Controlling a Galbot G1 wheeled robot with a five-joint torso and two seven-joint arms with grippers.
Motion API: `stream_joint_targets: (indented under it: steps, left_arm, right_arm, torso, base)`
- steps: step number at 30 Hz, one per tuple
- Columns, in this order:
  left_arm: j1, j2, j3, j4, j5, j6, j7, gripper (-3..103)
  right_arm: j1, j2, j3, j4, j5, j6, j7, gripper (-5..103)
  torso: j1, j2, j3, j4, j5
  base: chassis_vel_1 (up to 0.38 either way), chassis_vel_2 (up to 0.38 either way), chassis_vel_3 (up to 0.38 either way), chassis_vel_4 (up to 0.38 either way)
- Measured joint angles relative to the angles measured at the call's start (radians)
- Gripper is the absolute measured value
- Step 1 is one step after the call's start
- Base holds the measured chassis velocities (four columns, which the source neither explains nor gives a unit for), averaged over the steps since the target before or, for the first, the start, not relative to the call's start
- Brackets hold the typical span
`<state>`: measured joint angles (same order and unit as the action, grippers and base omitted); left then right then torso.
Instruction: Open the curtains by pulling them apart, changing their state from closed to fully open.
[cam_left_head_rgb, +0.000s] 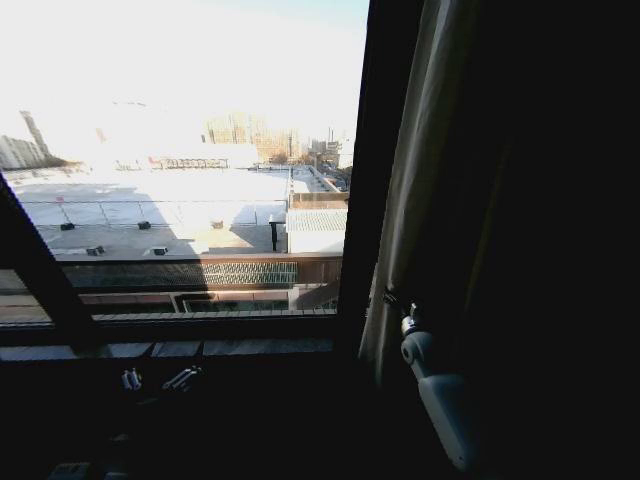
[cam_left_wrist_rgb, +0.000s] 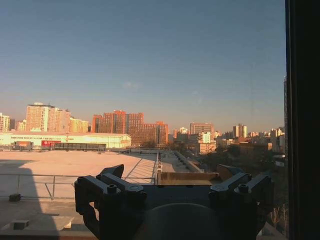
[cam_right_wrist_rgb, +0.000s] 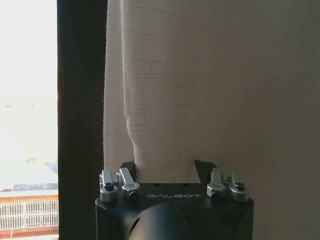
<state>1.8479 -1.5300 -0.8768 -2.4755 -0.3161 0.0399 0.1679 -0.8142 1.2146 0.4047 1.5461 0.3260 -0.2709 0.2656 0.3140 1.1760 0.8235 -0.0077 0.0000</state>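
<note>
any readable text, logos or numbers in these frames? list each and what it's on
"GALBOT" – embossed on the black body of the right gripper, whose fingers have a fold of the curtain between them.
Red sign on the low white building far off, seen from the left wrist: too small to read.
Left gripper, window frame: no text visible.

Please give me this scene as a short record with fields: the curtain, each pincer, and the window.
curtain: sheer cream pleated fabric curtain, bunched at the right side of the window, beside the dark vertical window frame bar
right pincer: right pincer, fingers around a fold of the curtain's edge
left pincer: left pincer, open, holding nothing, low by the sill and facing the glass
window: glass uncovered on the left, rooftops and city buildings outside
</note>
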Motion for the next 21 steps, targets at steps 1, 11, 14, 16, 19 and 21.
stream_joint_targets:
  steps: [1, 11, 14, 16, 19, 21]
  left_arm:
    - [0.001, -0.002, 0.0, 0.001, 0.0, 0.0, 0.0, 100]
    - [0.001, -0.01, -0.001, 0.004, 0.003, -0.003, 0.0, 100]
    - [0.001, -0.009, -0.004, 0.004, 0.003, -0.003, 0.0, 100]
    - [0.002, -0.009, -0.004, 0.004, 0.002, -0.004, 0.0, 100]
    - [0.001, -0.009, -0.005, 0.003, 0.002, -0.005, 0.0, 100]
    - [0.001, -0.01, -0.004, 0.003, 0.002, -0.005, 0.0, 100]
  right_arm:
    - [0.003, -0.001, -0.003, -0.001, 0.0, 0.0, -0.001, 62]
    - [0.014, 0.001, -0.024, -0.005, 0.003, 0.002, -0.005, 24]
    - [0.014, -0.001, -0.026, -0.002, 0.005, 0.003, -0.005, 19]
    - [0.014, -0.004, -0.028, 0.004, 0.006, 0.006, -0.006, 8]
    - [0.012, -0.008, -0.029, 0.011, 0.009, 0.007, -0.008, 2]
    - [0.006, -0.012, -0.029, 0.025, 0.027, 0.006, -0.023, 0]
  torso:
    - [0.0, 0.0, 0.0, 0.0, 0.0001]
    - [0.0, 0.0, 0.0, 0.0001, 0.0001]
    - [0.0, 0.0, 0.0, 0.0, 0.0002]
    - [0.0, 0.0, 0.0, 0.0, 0.0002]
    - [0.0, 0.0, 0.0, 0.0, 0.0002]
    - [0.0, 0.0, 0.0, 0.0, 0.0002]
  base:
    - [0.0, 0.0, 0.0, 0.0]
    - [0.0, 0.0, 0.0, 0.0]
    - [0.0, 0.0, 0.0, 0.0]
    - [0.0, 0.0, 0.0, 0.0]
    - [0.0, 0.0, 0.0, 0.0]
    - [0.0, 0.0, 0.0, 0.0]
